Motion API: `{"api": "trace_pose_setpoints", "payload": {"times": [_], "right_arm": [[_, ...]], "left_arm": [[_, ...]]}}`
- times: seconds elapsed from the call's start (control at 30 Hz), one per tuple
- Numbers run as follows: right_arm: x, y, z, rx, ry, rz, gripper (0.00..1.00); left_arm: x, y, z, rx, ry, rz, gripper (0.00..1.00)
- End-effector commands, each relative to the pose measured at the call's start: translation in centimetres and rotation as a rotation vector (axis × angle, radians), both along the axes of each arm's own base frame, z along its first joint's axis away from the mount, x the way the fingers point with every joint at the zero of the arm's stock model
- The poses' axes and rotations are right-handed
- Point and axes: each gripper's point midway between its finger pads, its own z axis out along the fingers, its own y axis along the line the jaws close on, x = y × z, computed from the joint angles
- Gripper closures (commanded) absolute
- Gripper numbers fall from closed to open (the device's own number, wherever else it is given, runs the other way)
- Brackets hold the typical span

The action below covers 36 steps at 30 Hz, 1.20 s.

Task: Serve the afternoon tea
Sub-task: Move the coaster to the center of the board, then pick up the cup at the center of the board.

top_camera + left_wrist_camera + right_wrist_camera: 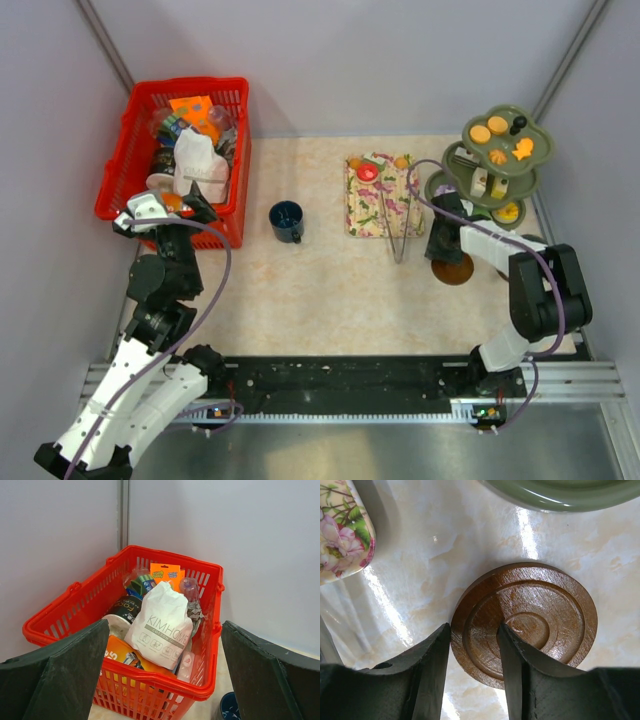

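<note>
A round brown saucer (540,615) lies on the table in front of the olive-green three-tier stand (505,141), which carries several small pastries. My right gripper (475,630) straddles the saucer's left rim, one finger outside the edge and one on the inner ring, partly open. From above, the saucer (455,270) shows just below that gripper (447,245). A navy mug (287,221) stands mid-table. My left gripper (165,630) hangs wide open over the near side of the red basket (165,677), holding nothing. A red doughnut (367,172) sits on the floral tray (360,215).
The red basket (130,130) at the back left is full of packets, with a white bag (162,625) on top. Thin metal tongs (398,225) lie across the floral tray's right side. Walls close the left, back and right sides. The navy mug (231,707) shows beside the basket.
</note>
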Motion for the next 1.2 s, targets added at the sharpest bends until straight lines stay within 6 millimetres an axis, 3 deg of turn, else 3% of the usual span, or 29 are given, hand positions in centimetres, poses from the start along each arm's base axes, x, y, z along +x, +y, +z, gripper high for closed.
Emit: {"api": "trace_pose_setpoints", "payload": {"times": [0.0, 0.17, 0.47, 0.77, 0.97, 1.17], "right_arm": [[1.4, -0.6, 1.8, 0.000, -0.071, -0.014, 0.55], [0.6, 0.7, 4.8, 0.019, -0.129, 0.033, 0.47], [-0.9, 6.4, 11.0, 0.003, -0.259, 0.218, 0.37], [-0.5, 18.1, 15.9, 0.104, -0.463, 0.536, 0.30], [0.3, 25.4, 16.2, 0.150, -0.558, 0.696, 0.27], [0.6, 32.3, 13.9, 0.154, -0.580, 0.833, 0.28]], "left_arm": [[-0.2, 0.3, 0.6, -0.008, -0.031, 0.012, 0.01], [-0.1, 0.2, 0.6, -0.007, -0.030, 0.009, 0.01], [-0.1, 0.2, 0.5, -0.011, -0.030, 0.009, 0.02], [-0.2, 0.2, 0.6, -0.023, -0.040, 0.003, 0.02], [-0.4, 0.2, 0.8, -0.026, -0.049, -0.001, 0.02], [-0.5, 0.3, 0.8, -0.028, -0.053, 0.003, 0.02]]}}
